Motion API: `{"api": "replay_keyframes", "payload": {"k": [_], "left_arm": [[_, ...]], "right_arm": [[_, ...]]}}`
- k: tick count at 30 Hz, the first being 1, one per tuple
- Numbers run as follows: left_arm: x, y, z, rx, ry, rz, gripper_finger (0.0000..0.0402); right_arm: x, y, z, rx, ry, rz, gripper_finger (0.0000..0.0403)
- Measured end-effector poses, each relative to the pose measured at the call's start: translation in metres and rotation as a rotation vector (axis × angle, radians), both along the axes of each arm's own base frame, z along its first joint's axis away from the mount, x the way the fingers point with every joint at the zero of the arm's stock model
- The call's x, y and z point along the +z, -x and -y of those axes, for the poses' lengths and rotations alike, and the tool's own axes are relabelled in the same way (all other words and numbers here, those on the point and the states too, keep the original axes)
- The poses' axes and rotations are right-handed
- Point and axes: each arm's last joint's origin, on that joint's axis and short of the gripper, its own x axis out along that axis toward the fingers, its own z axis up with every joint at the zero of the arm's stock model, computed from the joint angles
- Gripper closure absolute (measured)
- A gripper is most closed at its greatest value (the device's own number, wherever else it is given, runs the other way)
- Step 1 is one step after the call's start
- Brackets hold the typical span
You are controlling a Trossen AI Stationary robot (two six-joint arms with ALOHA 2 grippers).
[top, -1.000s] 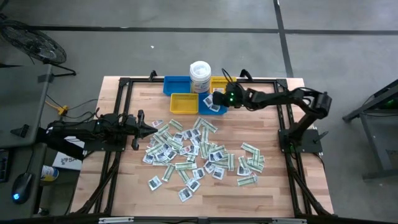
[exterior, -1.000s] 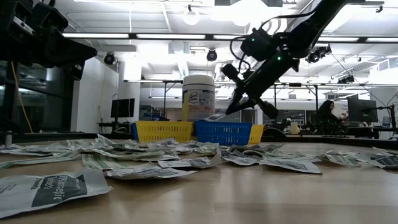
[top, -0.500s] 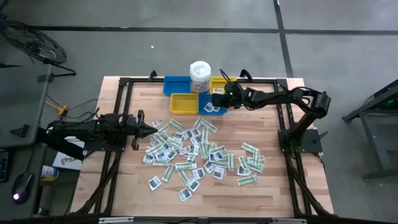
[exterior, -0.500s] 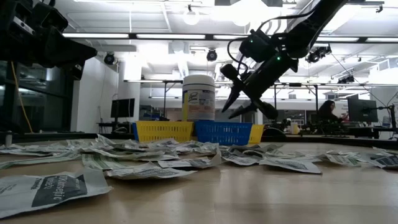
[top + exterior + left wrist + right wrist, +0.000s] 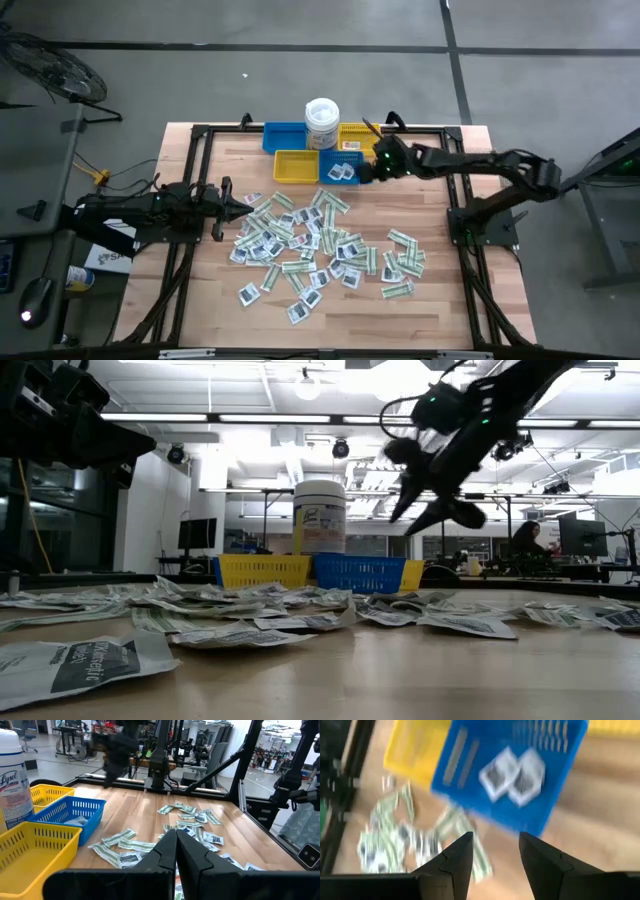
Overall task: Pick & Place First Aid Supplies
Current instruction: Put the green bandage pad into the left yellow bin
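Many first aid packets (image 5: 310, 245), white squares and pale green strips, lie loose across the middle of the table. Two white square packets (image 5: 512, 777) lie flat in the near blue bin (image 5: 470, 765), which stands beside a yellow bin (image 5: 296, 166). My right gripper (image 5: 364, 172) hovers open just right of that blue bin, above the table (image 5: 430, 500), with nothing between its fingers. My left gripper (image 5: 243, 208) is shut at the pile's left edge, holding nothing (image 5: 176, 850).
A white lidded tub (image 5: 321, 122) stands at the far edge between another blue bin (image 5: 283, 135) and another yellow bin (image 5: 352, 135). A black frame (image 5: 200, 135) runs round the table. Bare wood lies along the near edge and right of the bins.
My right gripper has opened over the near blue bin. It has then risen and drawn back toward the table's right edge.
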Motion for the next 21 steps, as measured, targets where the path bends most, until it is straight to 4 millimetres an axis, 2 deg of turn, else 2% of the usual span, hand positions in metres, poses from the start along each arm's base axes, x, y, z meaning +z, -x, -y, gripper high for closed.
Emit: {"api": "replay_keyframes", "payload": {"k": [6,13,18,21], "left_arm": [[0.000,0.000,0.000,0.000,0.000,0.000,0.0394],[0.000,0.000,0.000,0.000,0.000,0.000,0.0394],[0.000,0.000,0.000,0.000,0.000,0.000,0.0394],[0.000,0.000,0.000,0.000,0.000,0.000,0.0394]], "right_arm": [[-0.009,0.021,-0.041,0.135,-0.100,-0.001,0.0249],[-0.020,0.037,-0.080,0.297,-0.204,-0.039,0.0255],[-0.023,0.047,-0.100,0.479,-0.283,-0.138,0.0270],[-0.015,0.049,-0.105,0.594,-0.322,-0.182,0.0278]]}}
